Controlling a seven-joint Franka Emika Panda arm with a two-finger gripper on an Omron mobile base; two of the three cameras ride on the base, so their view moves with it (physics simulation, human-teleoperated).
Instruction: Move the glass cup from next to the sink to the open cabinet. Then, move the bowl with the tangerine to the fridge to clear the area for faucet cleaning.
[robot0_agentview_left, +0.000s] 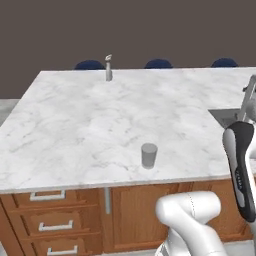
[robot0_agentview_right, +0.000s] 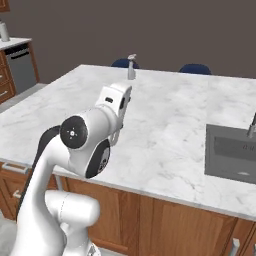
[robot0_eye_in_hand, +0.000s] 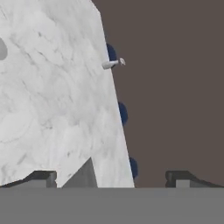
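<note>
1. Nearest the lens in the hand view, the two dark fingertips of the gripper (robot0_eye_in_hand: 111, 178) stand wide apart at the bottom edge, with nothing between them; the rolled view looks past them over the marble to the dark wall.
2. White marble with grey veins covers the one large island countertop (robot0_agentview_left: 100, 120), which reaches from the near edge back to a plain dark brown-grey wall (robot0_agentview_left: 125, 27).
3. Below the counter runs warm brown wooden cabinetry (robot0_agentview_left: 145, 212); the left base view shows three drawer fronts with silver handles (robot0_agentview_left: 47, 195) stacked at the left, and panelled doors beside them.
4. One dark grey sink (robot0_agentview_right: 231, 152) is recessed into the marble at the right side of the island, and the spout end of one faucet (robot0_agentview_right: 252, 126) hangs over its basin.
5. Three dark blue rounded stool tops (robot0_agentview_left: 90, 65) show just above the far edge of the counter in the left base view; the right base view shows two of them.
6. One glass cup (robot0_agentview_left: 149, 155) stands upright on the marble near the front edge, left of the sink and well apart from it. It is a small, plain, translucent grey tumbler, straight-sided and without a handle, and casts a small shadow at its base.
7. One slim grey pump dispenser (robot0_agentview_left: 108, 68) stands upright near the far edge of the island, well apart from the cup.
</note>
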